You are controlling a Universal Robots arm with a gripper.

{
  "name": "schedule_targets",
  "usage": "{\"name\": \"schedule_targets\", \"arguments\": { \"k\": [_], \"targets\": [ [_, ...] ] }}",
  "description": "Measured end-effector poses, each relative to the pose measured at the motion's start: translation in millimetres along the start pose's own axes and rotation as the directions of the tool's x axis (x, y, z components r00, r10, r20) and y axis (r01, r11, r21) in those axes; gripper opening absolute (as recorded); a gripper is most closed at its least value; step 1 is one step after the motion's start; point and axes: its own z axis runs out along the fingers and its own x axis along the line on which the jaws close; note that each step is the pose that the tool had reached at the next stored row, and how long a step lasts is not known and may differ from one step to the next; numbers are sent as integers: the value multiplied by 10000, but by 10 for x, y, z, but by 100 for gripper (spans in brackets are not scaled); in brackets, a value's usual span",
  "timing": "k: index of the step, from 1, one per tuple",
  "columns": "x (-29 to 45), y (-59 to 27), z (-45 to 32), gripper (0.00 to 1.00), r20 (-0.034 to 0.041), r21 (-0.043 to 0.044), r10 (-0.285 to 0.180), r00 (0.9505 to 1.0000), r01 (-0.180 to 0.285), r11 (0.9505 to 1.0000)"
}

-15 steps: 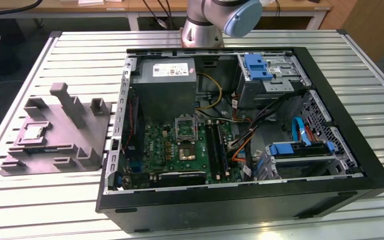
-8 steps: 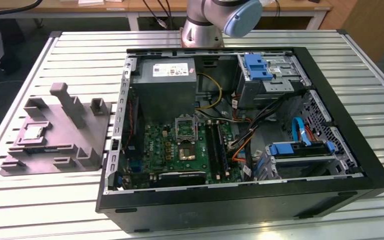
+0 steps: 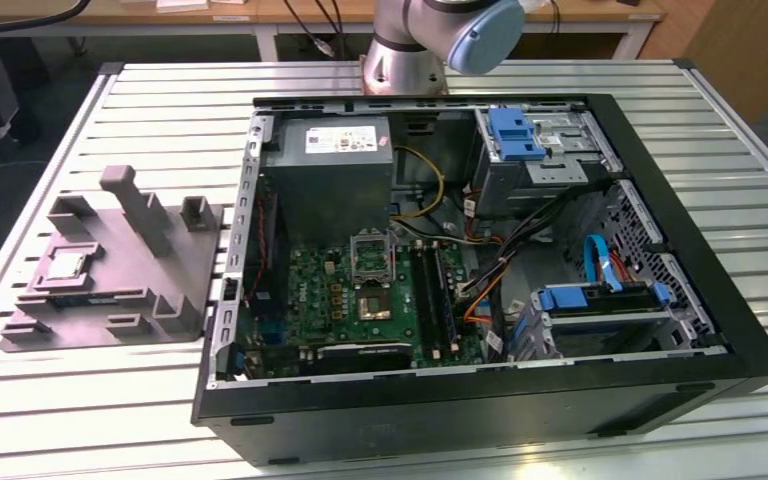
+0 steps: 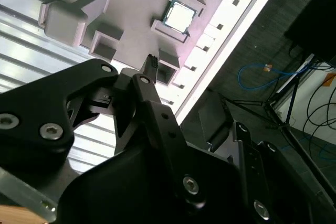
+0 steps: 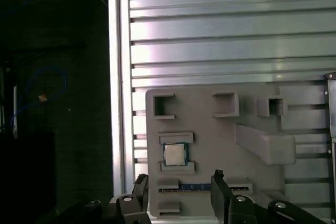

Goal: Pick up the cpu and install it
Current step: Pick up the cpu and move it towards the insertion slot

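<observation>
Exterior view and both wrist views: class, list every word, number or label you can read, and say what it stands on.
No text can be read.
White label on the power supply: print too small to read.
Top of the cpu: markings, if any, too blurred to read.

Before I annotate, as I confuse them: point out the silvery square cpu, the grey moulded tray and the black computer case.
silvery square cpu [image 5: 174, 154], first wrist view, centre of top.
grey moulded tray [image 5: 210, 145], first wrist view, bare floor.
black computer case [image 3: 491, 405], exterior view, near wall.
</observation>
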Motion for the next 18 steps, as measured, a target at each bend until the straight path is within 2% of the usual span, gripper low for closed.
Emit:
{"name": "schedule_targets", "arguments": {
  "k": [3, 7, 10, 18],
  "targets": [
    [4, -4, 15, 59, 75, 3, -154, 9999, 154, 9999],
    [76, -8, 36, 59, 307, -7, -177, 9994, 177, 9998],
    [102, -10, 42, 59, 409, -18, -182, 9990, 183, 9998],
    [103, -11, 75, 59, 427, -19, -183, 9989, 184, 9998]
  ]
}}
